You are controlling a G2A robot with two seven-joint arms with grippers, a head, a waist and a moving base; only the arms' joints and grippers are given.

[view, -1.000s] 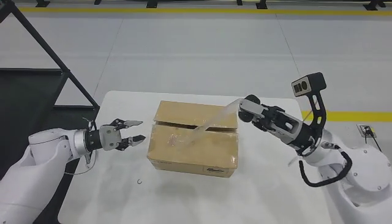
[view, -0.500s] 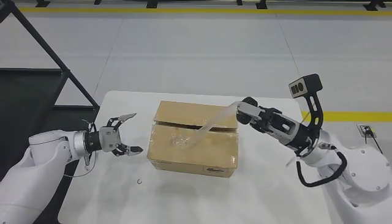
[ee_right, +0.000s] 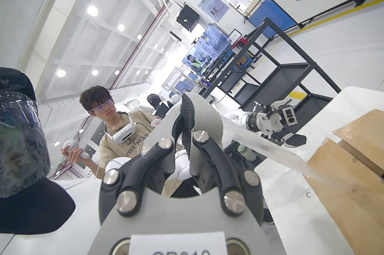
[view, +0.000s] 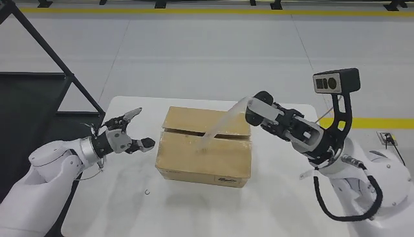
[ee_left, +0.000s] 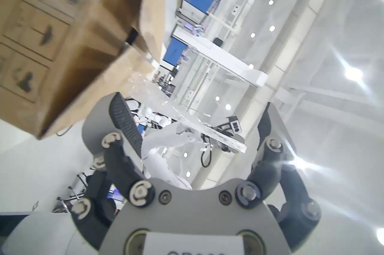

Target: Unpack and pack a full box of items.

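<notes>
A brown cardboard box point(view: 204, 153) sits in the middle of a white bench point(view: 278, 201), with a dark slit showing between its top flaps. A strip of clear tape point(view: 223, 124) rises at a slant from the top of the box to the right tool point(view: 248, 106), which is clenched on the strip's upper end above the box's far right corner. The left tool point(view: 143, 127) hangs just beside the box's left side with its fingers spread apart and nothing between them. A tiny dark curl point(view: 148, 192) lies on the bench in front of the box, well apart from both arms. A black metal frame point(view: 39, 43) stands on the floor off the bench's left end, and a yellow line point(view: 194, 10) runs across the floor in front of blue panels. The left wrist view looks up past its own spread fingers point(ee_left: 124, 121) at the box's printed side point(ee_left: 54, 16) and a gap at one corner, with the tape point(ee_left: 216, 134) stretching away to the far arm. The right wrist view shows its two pads point(ee_right: 186, 112) pressed together on the tape point(ee_right: 270, 151), the strip running down to the box point(ee_right: 345, 175), and black shelving point(ee_right: 285, 70) behind.
</notes>
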